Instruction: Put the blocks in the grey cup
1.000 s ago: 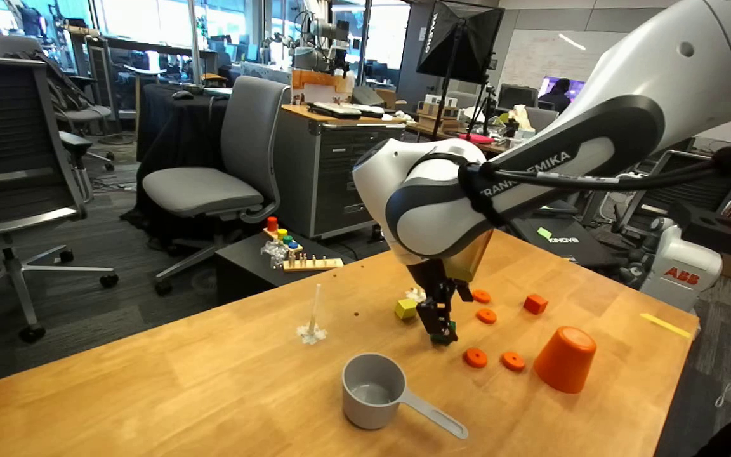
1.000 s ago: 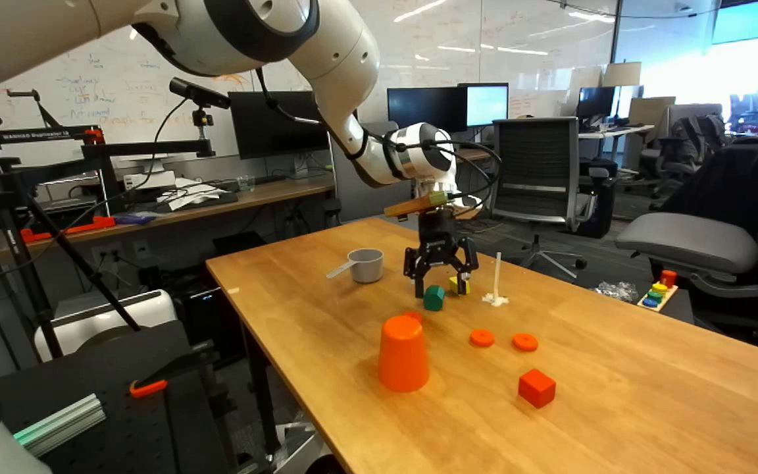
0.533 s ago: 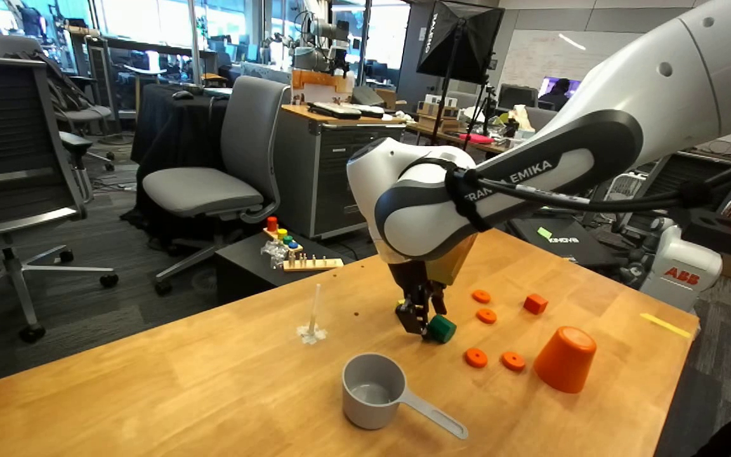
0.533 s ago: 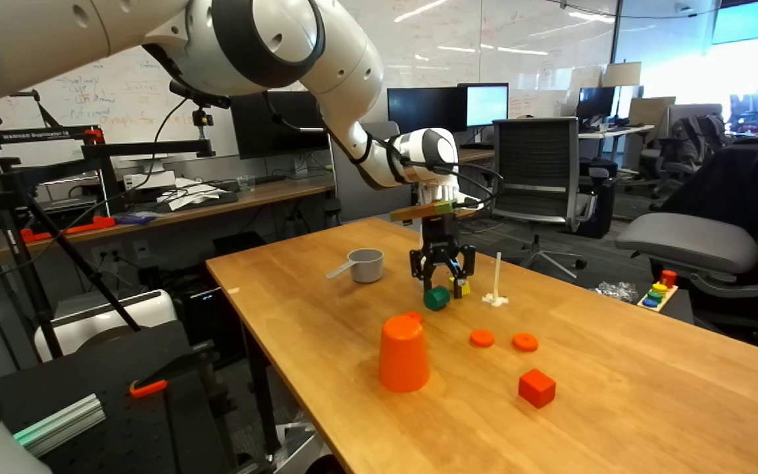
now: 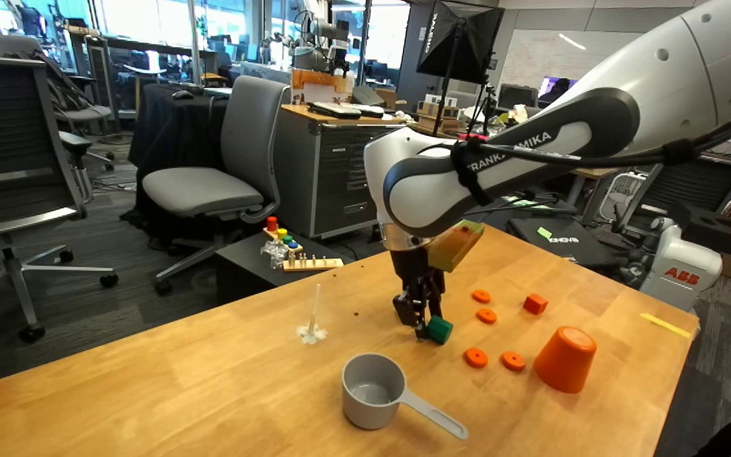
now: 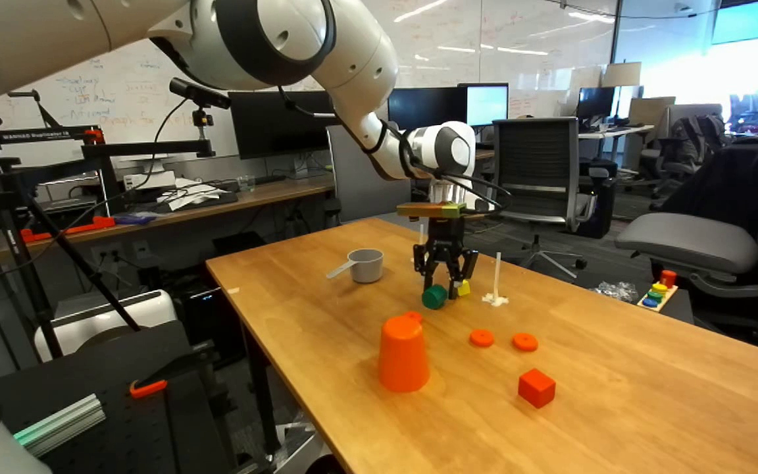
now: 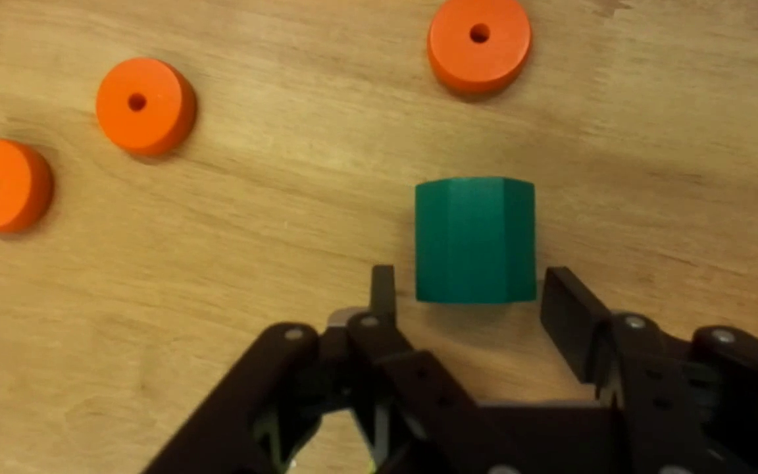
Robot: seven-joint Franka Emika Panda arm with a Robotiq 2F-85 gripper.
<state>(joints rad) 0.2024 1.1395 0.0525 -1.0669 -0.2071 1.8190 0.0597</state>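
The pincer (image 7: pixel 470 295) is poised spread, nothing gripped; just ahead on the bench (image 7: pixel 274 217), the green block (image 7: pixel 475 240) is laid on its side, axis pointed away, only its near end apparently flanked. An advance may be needed. Farther off, the grey cup (image 5: pixel 367 416) is set upright.

Exterior views, two — set back, from differing angles, sharing tabletop (image 5: pixel 200 393) and grey cup (image 5: pixel 364 411). Wrist view — close, facing down, gripper (image 7: pixel 468 296) at 5 o'clock.
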